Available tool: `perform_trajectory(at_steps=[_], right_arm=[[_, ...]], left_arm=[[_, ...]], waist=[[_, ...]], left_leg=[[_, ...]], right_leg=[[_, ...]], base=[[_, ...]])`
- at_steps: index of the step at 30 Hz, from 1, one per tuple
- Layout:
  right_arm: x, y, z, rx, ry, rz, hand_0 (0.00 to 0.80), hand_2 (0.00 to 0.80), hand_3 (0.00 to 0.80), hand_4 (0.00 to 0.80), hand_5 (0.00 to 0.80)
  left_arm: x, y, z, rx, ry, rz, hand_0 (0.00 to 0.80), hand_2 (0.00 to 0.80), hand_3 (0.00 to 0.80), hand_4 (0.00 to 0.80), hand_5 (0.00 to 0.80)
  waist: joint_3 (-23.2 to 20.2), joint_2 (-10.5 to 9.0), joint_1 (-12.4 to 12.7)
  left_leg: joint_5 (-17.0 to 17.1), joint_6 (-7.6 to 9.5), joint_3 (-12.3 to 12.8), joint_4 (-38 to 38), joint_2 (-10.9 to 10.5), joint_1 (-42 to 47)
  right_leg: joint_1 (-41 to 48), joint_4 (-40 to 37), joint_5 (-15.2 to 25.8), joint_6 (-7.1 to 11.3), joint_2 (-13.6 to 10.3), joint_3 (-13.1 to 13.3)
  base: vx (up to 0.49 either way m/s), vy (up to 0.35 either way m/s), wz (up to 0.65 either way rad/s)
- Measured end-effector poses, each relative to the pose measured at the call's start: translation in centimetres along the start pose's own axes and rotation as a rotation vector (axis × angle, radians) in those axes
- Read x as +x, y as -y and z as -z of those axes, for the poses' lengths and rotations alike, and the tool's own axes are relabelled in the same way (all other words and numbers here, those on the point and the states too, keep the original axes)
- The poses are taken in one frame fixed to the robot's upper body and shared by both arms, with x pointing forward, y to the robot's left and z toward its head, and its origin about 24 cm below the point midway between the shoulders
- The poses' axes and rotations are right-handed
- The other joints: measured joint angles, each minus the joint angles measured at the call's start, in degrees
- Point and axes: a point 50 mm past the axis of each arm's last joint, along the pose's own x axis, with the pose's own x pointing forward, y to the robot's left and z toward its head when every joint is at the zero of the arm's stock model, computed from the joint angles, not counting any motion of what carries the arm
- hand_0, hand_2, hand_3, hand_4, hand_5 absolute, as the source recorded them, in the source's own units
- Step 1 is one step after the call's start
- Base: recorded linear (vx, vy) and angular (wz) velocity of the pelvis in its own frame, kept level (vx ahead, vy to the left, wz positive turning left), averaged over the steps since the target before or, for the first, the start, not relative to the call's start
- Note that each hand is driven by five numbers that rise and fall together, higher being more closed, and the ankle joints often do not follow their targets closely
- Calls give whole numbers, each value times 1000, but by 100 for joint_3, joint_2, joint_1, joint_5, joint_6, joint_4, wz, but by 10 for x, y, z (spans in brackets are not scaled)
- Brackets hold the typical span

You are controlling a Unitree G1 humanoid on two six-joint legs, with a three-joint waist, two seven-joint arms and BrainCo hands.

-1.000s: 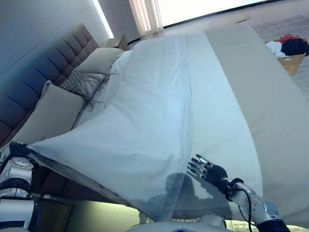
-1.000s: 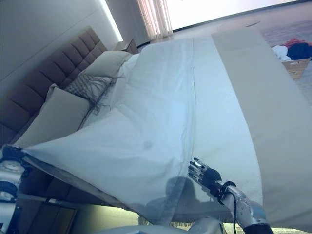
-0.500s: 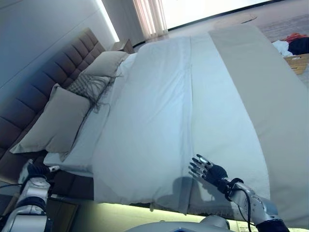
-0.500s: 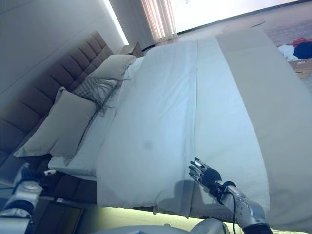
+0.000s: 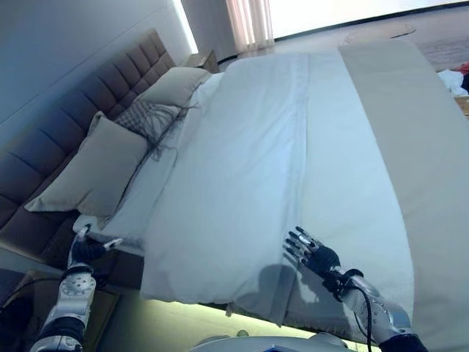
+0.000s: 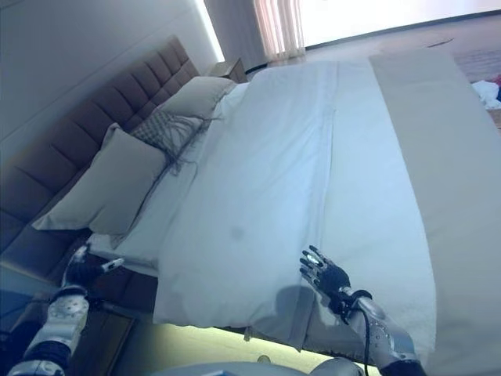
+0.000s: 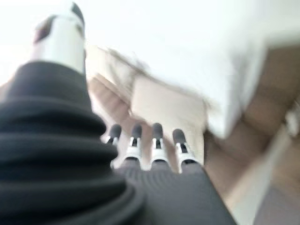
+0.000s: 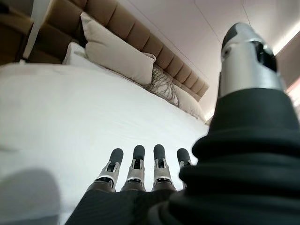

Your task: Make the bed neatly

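Observation:
A white duvet [image 5: 249, 169] lies flat over the bed, its near edge hanging over the side. A beige runner [image 5: 418, 139] covers the foot end. My left hand [image 5: 88, 249] is open and empty, low beside the bed's head corner, just under the big beige pillow [image 5: 91, 172]; its fingers [image 7: 154, 140] are straight in the left wrist view. My right hand [image 5: 311, 257] is open, fingers spread, just above the duvet's near edge. Its fingers [image 8: 136, 168] point across the duvet [image 8: 70, 108] toward the pillows.
A patterned cushion [image 5: 150, 117] and a second beige pillow [image 5: 176, 84] lean on the padded headboard [image 5: 80, 110]. A nightstand [image 5: 201, 59] stands at the far corner. Clothes [image 5: 458, 77] lie in a basket past the foot end.
My left hand has let go of the duvet corner that it held up and dropped beside the bed. The duvet has settled flat. The right hand has stayed put. The camera has shifted a little.

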Motion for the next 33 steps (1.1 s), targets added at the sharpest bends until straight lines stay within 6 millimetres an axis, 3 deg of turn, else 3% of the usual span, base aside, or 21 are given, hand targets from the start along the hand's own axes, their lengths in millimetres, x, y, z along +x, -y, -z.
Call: perform_trajectory(at_steps=[3, 8, 18, 25, 33], right_arm=[[0, -2, 0, 5, 48, -3, 0, 0, 0, 0, 0], [1, -4, 5, 54, 111, 47, 0, 0, 0, 0, 0], [-10, 38, 37, 36, 53, 320, 0, 0, 0, 0, 0], [3, 18, 43, 143, 97, 286, 0, 0, 0, 0, 0], [12, 8, 41, 109, 85, 246, 0, 0, 0, 0, 0]], left_arm=[[-11, 29, 11, -181, -5, 90, 0, 0, 0, 0, 0], [-27, 44, 27, -333, -46, 154, 0, 0, 0, 0, 0], [-38, 68, 22, -464, -19, 327, 0, 0, 0, 0, 0], [-47, 94, 25, -571, -66, 391, 0, 0, 0, 0, 0], [-49, 105, 20, -558, -58, 434, 0, 0, 0, 0, 0]], waist=[[32, -148, 127], [70, -426, 219], [85, -558, 434], [94, -636, 459], [96, -639, 462]], left_leg=[[-7, -12, 25, 16, 118, 1], [-16, -22, 54, 64, 334, 1], [-42, -69, 156, 97, 504, 14], [-44, -66, 178, 96, 517, 34], [-45, -64, 177, 103, 477, 38]], right_leg=[[26, -108, 41, -54, 126, 0], [111, -340, 113, -156, 394, -9], [185, -630, 270, -205, 632, 12], [271, -802, 362, -196, 685, 18], [285, -802, 381, -165, 655, 23]], base=[[-66, -201, -9], [-84, -180, -9], [-86, -115, -7], [-48, -27, -1], [-18, -34, 1]])
